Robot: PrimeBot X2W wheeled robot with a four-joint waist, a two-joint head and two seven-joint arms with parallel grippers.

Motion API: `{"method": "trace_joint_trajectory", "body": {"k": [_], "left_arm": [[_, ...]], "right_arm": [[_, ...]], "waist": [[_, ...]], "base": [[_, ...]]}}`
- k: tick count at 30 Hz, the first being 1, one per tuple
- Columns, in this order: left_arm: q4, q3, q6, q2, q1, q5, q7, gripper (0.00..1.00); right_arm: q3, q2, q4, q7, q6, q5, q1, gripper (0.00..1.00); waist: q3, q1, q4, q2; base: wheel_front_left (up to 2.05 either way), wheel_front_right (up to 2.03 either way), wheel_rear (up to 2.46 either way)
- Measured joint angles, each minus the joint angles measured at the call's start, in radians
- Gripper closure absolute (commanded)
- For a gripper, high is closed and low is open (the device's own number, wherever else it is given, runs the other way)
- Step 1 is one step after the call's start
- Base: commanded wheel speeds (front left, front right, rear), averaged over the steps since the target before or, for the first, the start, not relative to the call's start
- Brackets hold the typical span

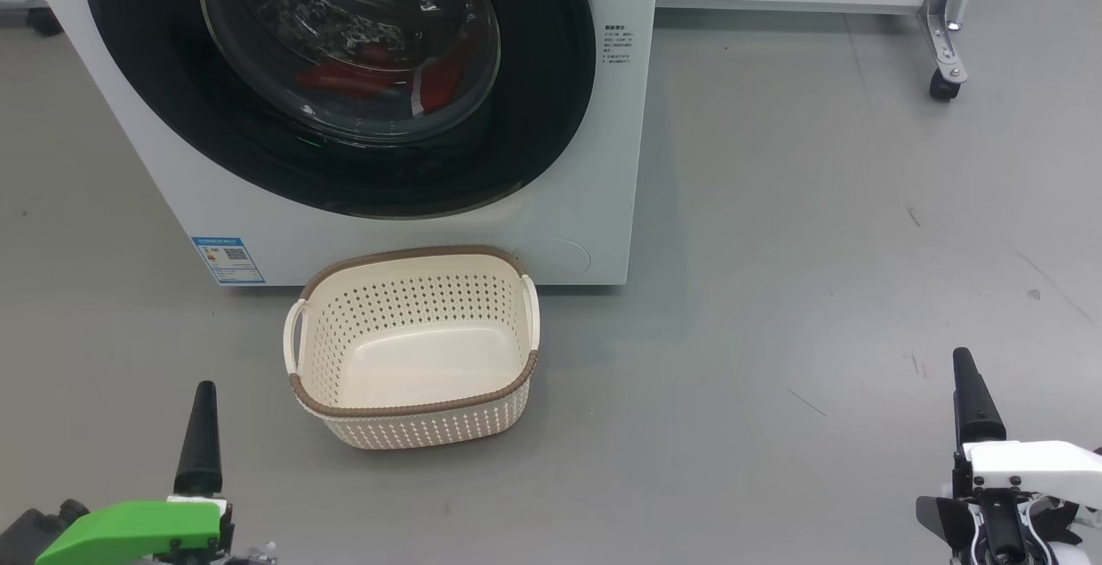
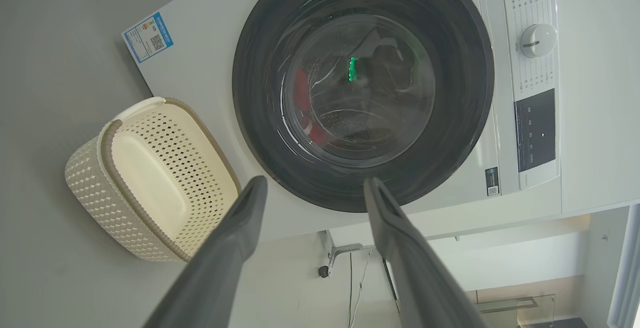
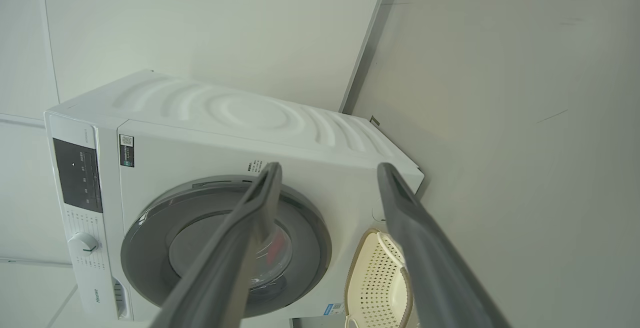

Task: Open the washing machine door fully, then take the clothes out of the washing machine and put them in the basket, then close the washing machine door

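White washing machine (image 1: 598, 203), black-rimmed door (image 1: 542, 74), cream basket (image 1: 422, 427)
Red clothes (image 1: 353, 80) inside; small blue label (image 1: 228, 261) on the white front; brown woven rim and rows of small holes on the basket; plain grey floor (image 1: 818, 246).

Looks like a test lab, not a home: beyond the fingers (image 2: 235, 238) of the left gripper (image 2: 315, 180) a big white front-loading washing machine (image 2: 200, 63) stands on bare scuffed grey floor (image 1: 775, 246); between those fingers, a steel frame leg (image 2: 342, 249) on a black castor (image 2: 322, 271) and loose cables (image 2: 358, 288).
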Motion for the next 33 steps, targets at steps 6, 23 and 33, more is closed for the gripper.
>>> {"method": "trace_joint_trajectory", "body": {"k": [6,23,33], "left_arm": [[-0.036,-0.001,0.0,0.003,-0.001,0.077,-0.02,0.0],[-0.098,-0.003,0.0,0.01,-0.001,0.416,-0.081,0.0],[-0.112,-0.05,0.006,0.014,0.001,0.633,-0.114,0.0]], "right_arm": [[0.005,-0.001,-0.036,-0.021,0.0,-0.118,-0.009,0.0],[0.047,-0.009,-0.112,-0.083,-0.045,-0.392,-0.02,0.0],[0.086,-0.012,-0.133,-0.118,-0.075,-0.532,-0.02,0.0]], "waist": [[-0.003,0.0,0.0,0.0],[-0.009,0.0,0.001,0.0],[-0.008,0.0,0.0,0.0]], "base": [[0.0,0.0,0.0],[0.0,0.0,0.0],[0.0,0.0,0.0]]}}
